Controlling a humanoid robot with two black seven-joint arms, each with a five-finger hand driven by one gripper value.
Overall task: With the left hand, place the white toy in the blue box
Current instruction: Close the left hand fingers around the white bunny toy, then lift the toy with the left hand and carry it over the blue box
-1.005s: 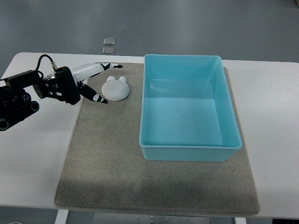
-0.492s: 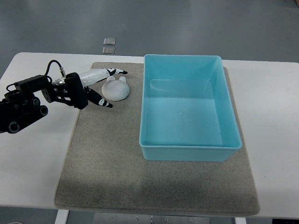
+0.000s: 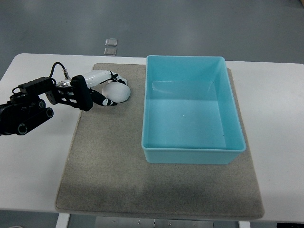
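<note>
Here left hand [image 3: 102, 88] at white toy [image 3: 117, 92], fingers [image 3: 105, 100] closed around it, gripping. Toy on grey mat [image 3: 109, 156], left of blue box [image 3: 192, 154]. Worktop [image 3: 33, 156] white.

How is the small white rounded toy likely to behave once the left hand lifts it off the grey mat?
The small white rounded toy looks smooth and domed, so it may slip between the left hand's fingers. It is small beside the blue plastic box, so probably light. It sits low on the grey mat, so it is unlikely to tip or roll.
</note>
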